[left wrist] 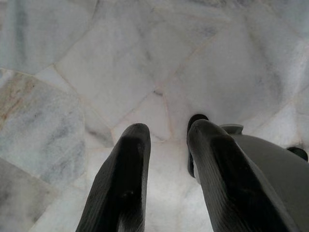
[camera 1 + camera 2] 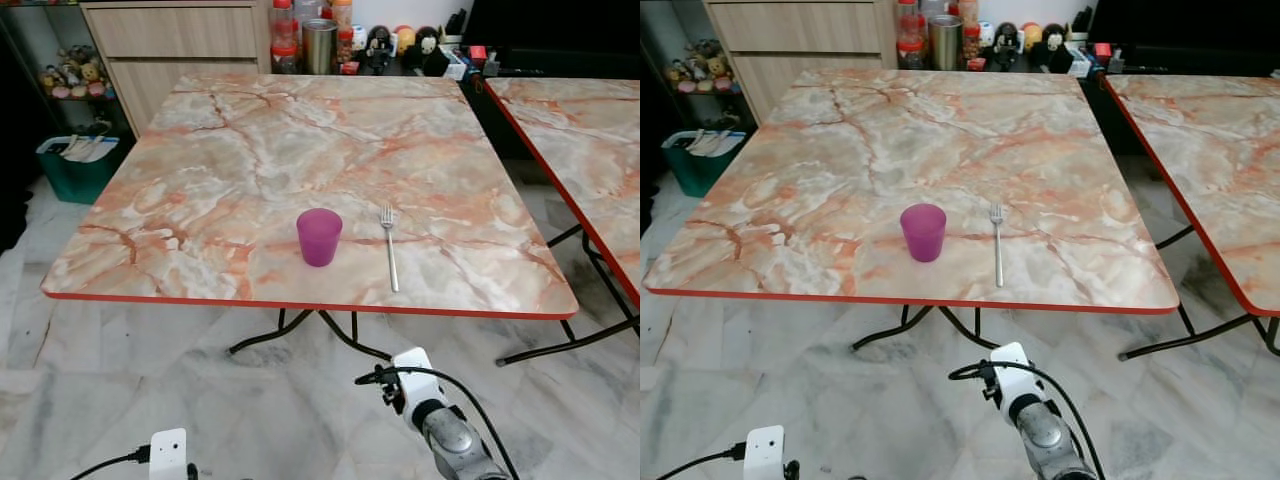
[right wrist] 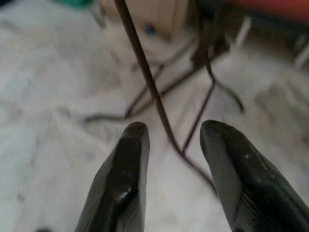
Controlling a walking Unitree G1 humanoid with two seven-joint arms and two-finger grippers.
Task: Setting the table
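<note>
Purple cup (image 2: 319,237) beside fork (image 2: 389,246) (apart)

- A second marble-topped desk (image 2: 590,130) stands just beside the first one's right edge.
- A wooden cabinet (image 2: 180,50) stands beyond the far left corner.
- A green bin (image 2: 75,165) sits on the marble floor (image 2: 130,400).
- Jars and figurines (image 2: 380,40) crowd the far edge.

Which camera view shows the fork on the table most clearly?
The left eye view: the fork lies unobstructed beside the purple cup. The right eye view shows it similarly. The wrist views face the floor and table legs instead.
</note>
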